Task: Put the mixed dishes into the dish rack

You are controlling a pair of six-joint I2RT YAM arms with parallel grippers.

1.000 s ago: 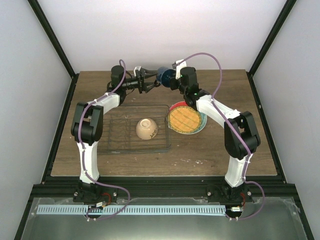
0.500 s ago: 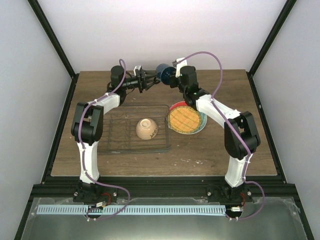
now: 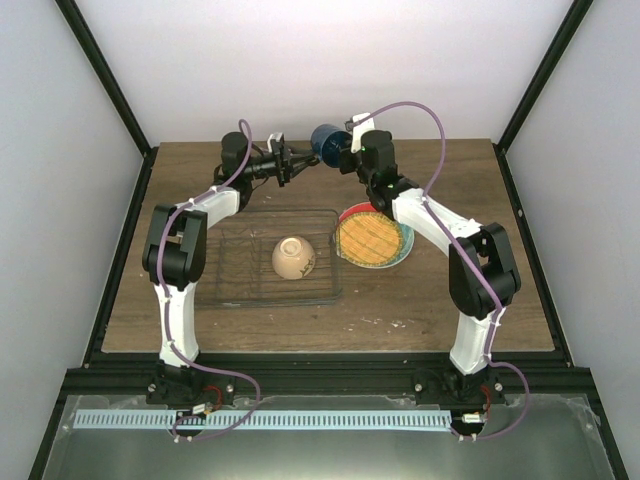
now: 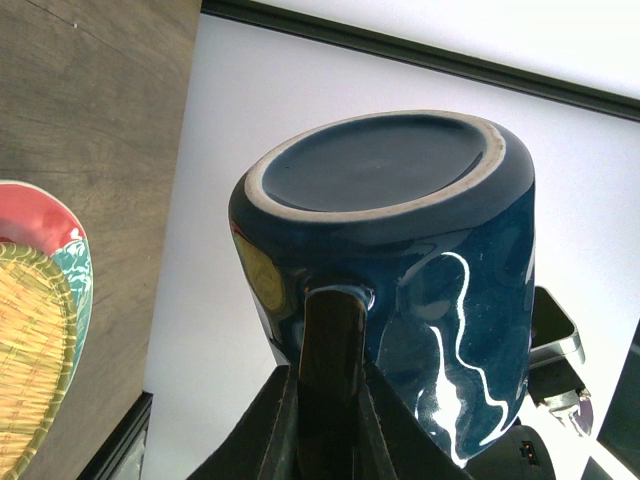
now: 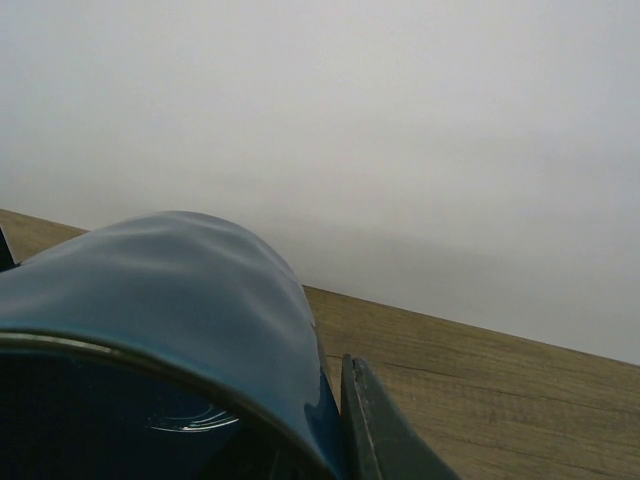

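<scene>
Hanging over the table's 12 o'clock end, the mug sits between the left gripper and the right gripper in the top view. The bowl lies upturned in the rack, and the plates wait stacked at its 3 o'clock side. Left wrist: fingers pinch the mug's handle, base up. Right wrist: a finger presses the mug's wall, apparently clamped at the rim. On this showing the bowl is loaded; mug and plates remain.
</scene>
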